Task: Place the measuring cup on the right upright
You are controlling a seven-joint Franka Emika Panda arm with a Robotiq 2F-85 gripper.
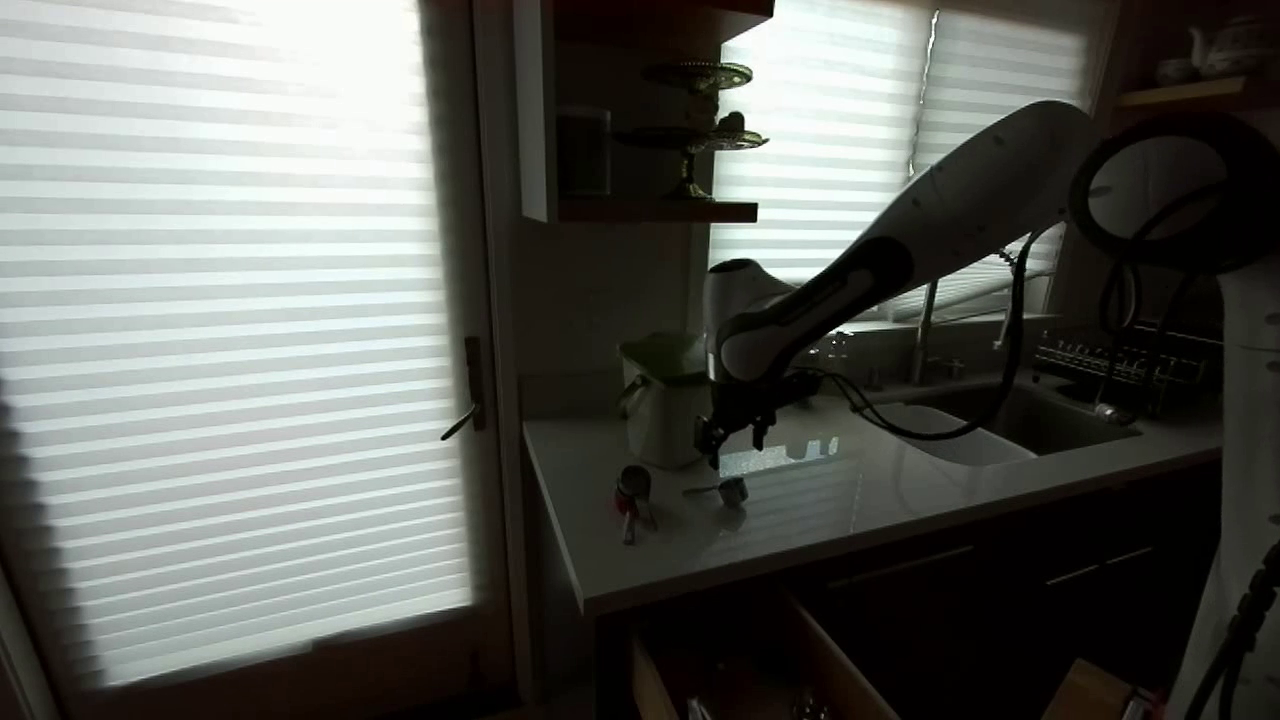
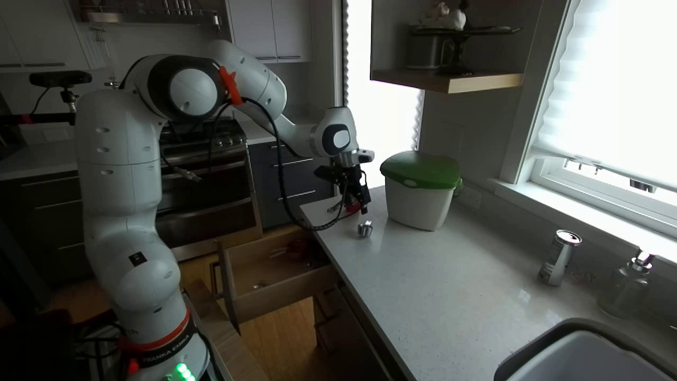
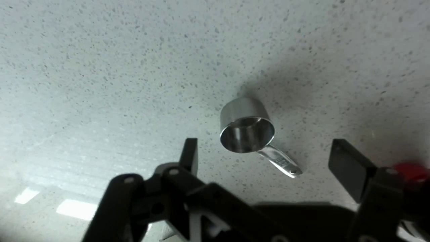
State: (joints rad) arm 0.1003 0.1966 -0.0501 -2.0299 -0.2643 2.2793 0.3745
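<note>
Over to the claw [image 3: 263, 156]: hangs above the counter [image 3: 100, 84] with fingers [image 3: 190, 156] spread wide, gripping nothing. Down to the measuring cup [image 3: 247, 126]: rests on that counter, untouched, shows its mouth [image 3: 247, 137] and handle [image 3: 280, 161] in the wrist view; upright or tipped, hard to call. Looks like the approach, not yet a grasp. Next, probably: line up over the cup, sink lower, pinch firmly, then set it mouth up and release.
</note>
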